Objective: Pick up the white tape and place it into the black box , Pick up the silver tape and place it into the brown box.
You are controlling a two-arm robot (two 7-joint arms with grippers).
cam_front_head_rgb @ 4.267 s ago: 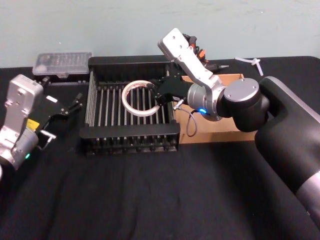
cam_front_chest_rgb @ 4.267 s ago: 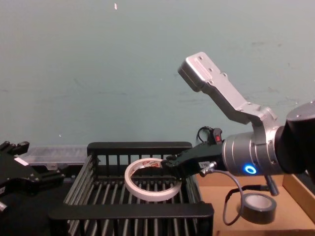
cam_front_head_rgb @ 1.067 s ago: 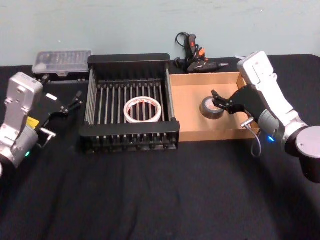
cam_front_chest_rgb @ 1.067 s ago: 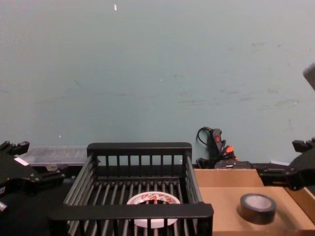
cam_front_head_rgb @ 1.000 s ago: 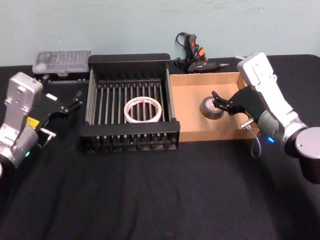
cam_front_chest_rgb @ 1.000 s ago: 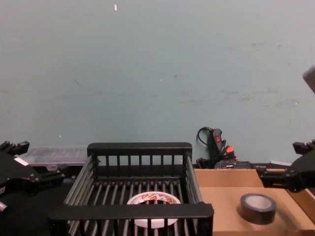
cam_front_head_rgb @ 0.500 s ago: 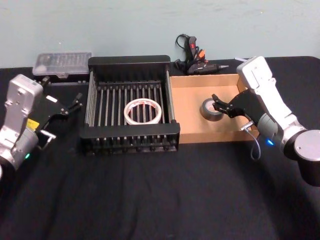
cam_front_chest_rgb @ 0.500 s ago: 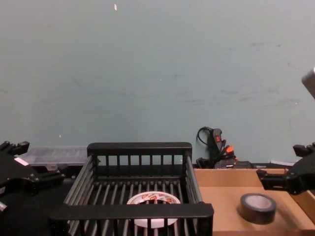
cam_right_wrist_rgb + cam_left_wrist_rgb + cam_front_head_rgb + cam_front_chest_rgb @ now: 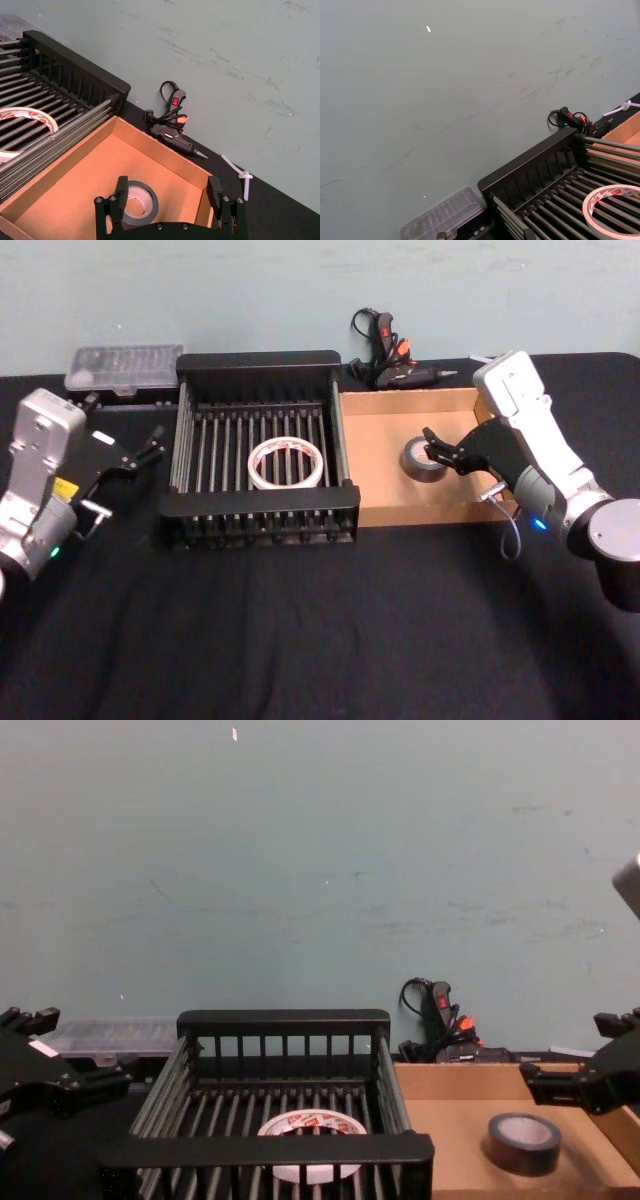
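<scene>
Black tabletop, teal wall: both tapes already boxed.
Your right gripper (image 9: 432,445) hangs with jaws spread, holding nothing, just beside the silver tape (image 9: 420,458) lying in the brown box (image 9: 378,495). Further left, the white tape (image 9: 286,461) rests in the black box (image 9: 257,505); your left gripper (image 9: 152,446), also spread, sits parked beside it. Nothing seems left.

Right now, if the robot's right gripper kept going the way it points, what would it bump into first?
Probably the silver tape lying in the brown box. The right gripper hangs open just beside and above it, so it might pass over toward the black box.
</scene>
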